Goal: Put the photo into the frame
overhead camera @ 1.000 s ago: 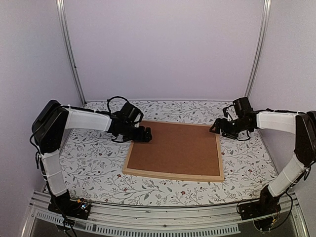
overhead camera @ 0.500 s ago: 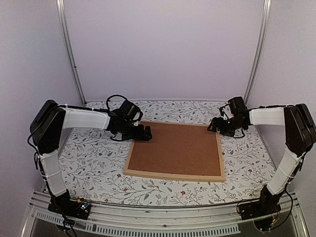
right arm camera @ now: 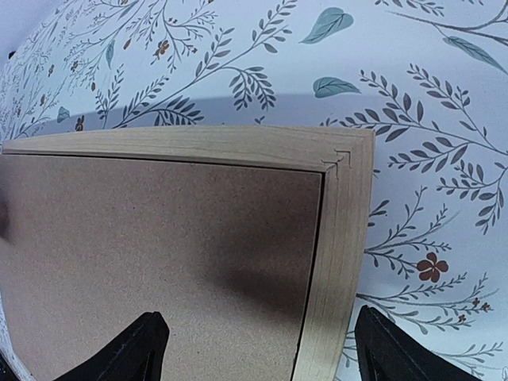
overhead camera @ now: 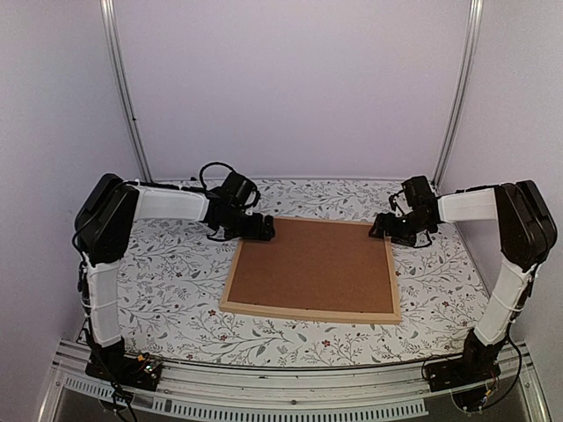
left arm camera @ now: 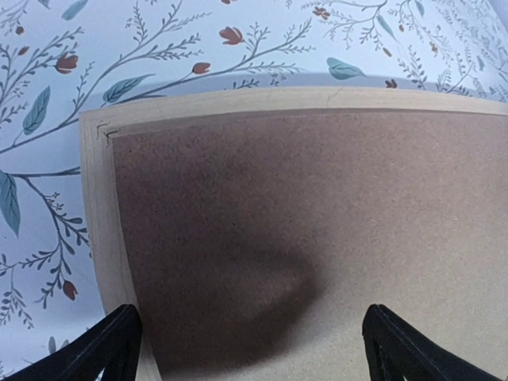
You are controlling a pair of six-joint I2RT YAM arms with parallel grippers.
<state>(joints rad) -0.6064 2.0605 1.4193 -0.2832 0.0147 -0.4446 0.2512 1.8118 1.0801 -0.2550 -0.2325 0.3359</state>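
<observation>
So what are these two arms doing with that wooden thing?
They are working on a large light-wood picture frame lying flat, filled by a plain brown backing board. The left gripper is open over its far left corner, the right gripper open over the far right. Neither holds anything; no photo is visible.

I see the frame [overhead camera: 308, 311] lying flat on the flower-patterned table [overhead camera: 167, 290], about mid-table, with its long sides running left to right. It is a large rectangle of thin, pale natural-wood strips. Both wrist cameras show me the mitred joints at its two far corners. Its whole opening is filled by a plain brown board [overhead camera: 312, 264], which sits just inside the strips, so only brown shows within the wood.
</observation>
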